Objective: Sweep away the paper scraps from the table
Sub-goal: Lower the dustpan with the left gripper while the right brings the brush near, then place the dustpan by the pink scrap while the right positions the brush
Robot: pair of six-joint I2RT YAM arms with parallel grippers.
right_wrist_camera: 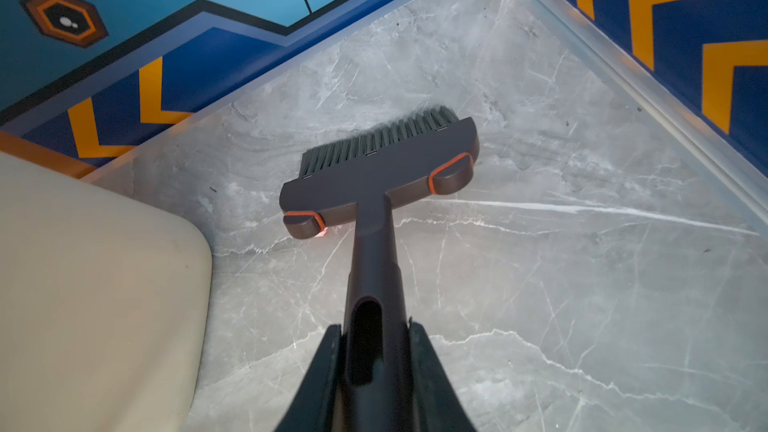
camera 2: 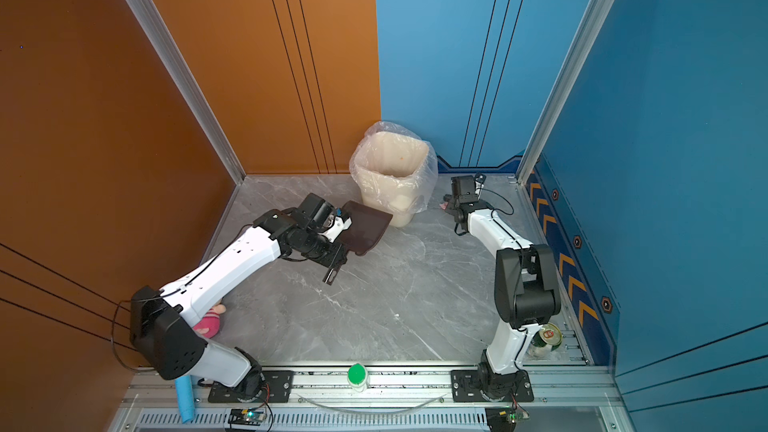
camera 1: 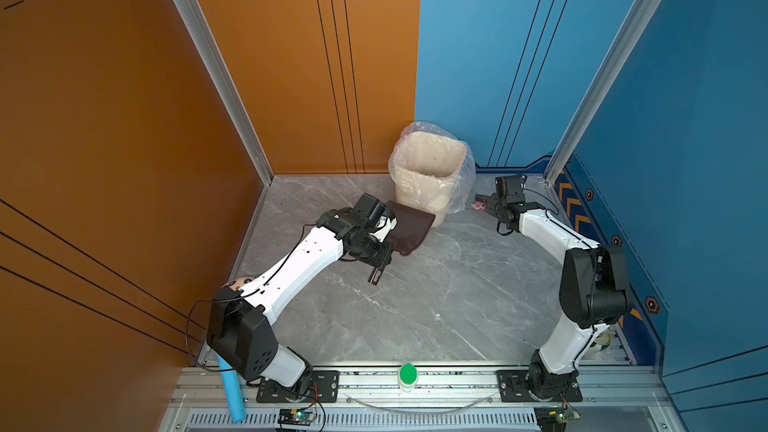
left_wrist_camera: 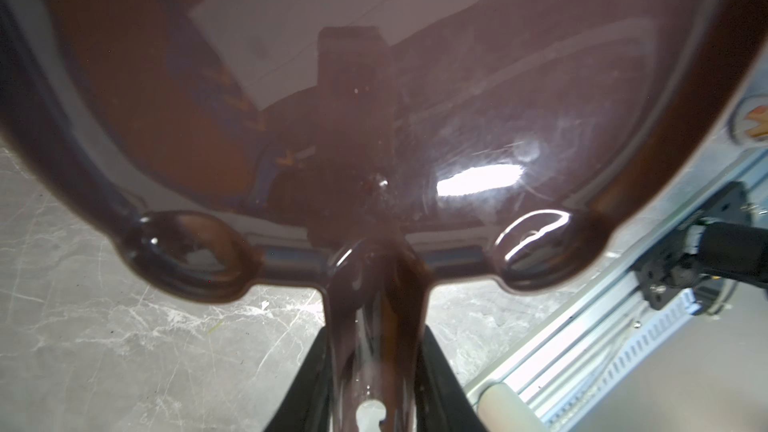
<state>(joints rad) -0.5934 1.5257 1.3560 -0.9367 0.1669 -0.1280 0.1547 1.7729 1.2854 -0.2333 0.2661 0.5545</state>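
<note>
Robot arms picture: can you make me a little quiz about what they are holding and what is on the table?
1. True or false: the right gripper holds the brush by its handle.
2. What colour is the dustpan in the left gripper? A green, B brown, C yellow.
3. Fill in: the paper scrap on the table, between the bin and the brush, is ____.

Key: 1 true; 2 B; 3 pink.
</note>
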